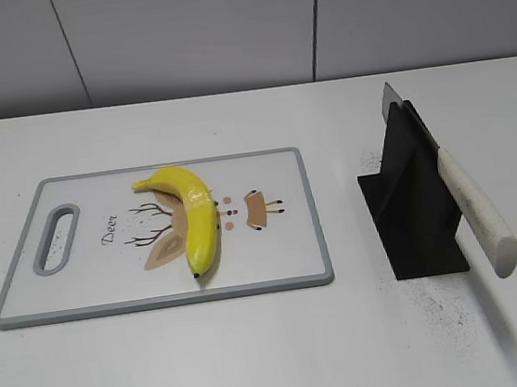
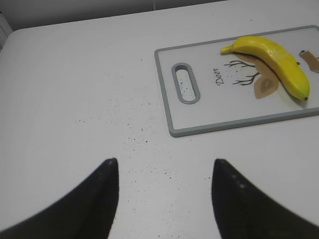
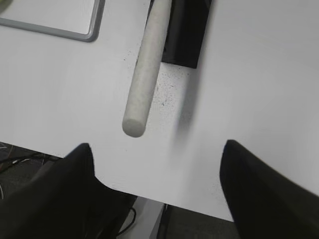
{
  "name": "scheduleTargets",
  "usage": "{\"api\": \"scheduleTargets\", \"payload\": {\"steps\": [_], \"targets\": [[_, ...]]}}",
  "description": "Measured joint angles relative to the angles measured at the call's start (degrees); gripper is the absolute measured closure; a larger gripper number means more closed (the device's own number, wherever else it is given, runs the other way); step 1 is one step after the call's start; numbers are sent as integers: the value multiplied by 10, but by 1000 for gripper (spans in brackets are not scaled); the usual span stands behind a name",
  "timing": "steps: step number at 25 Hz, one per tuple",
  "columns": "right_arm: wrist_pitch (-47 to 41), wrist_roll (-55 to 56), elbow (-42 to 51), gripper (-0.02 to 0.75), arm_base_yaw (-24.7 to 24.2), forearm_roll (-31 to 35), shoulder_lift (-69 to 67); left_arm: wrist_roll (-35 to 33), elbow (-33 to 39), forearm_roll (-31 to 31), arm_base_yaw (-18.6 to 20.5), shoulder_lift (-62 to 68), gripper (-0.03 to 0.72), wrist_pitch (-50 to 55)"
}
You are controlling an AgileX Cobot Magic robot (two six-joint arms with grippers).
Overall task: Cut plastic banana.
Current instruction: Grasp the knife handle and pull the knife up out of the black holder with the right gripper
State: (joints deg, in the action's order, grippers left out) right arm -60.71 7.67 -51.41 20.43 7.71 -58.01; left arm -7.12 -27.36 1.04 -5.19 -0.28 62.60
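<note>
On a white table [image 1: 259, 361]: a plastic banana [image 1: 193, 216] lying flat on a grey-rimmed cutting board [image 1: 309, 208], roughly at the board's centre, over a printed deer motif. Long axis running mostly front to back in the exterior view, stem end pointing toward the far left, dark blossom tip pointing toward the board's near edge; curve bowed toward the right. Whole and uncut.

Well apart to the right: a black knife stand [image 1: 414, 208] holding a knife [image 1: 475, 211] at a slant, pale handle jutting toward the near right, blade end poking up behind the stand (most of the blade hidden by it).

Left gripper [image 2: 164, 191]: spread wide, nothing between the dark fingers [image 2: 102, 199], hovering over bare table near the board's handle-slot end, banana well ahead of it. Right gripper [image 3: 157, 194]: likewise parted and empty, poised near the table's front edge, just short of the handle's butt end, not touching it.
</note>
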Motion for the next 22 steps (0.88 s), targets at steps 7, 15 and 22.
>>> {"api": "scheduleTargets", "payload": {"steps": [7, 15, 22], "targets": [[37, 1, -36, 146, 0, 4, -133, 0, 0, 0, 0, 0, 123, 0], [56, 1, -69, 192, 0, 10, -259, 0, 0, 0, 0, 0, 124, 0], [56, 2, -70, 322, 0, 26, -317, 0, 0, 0, 0, 0, 124, 0]]}}
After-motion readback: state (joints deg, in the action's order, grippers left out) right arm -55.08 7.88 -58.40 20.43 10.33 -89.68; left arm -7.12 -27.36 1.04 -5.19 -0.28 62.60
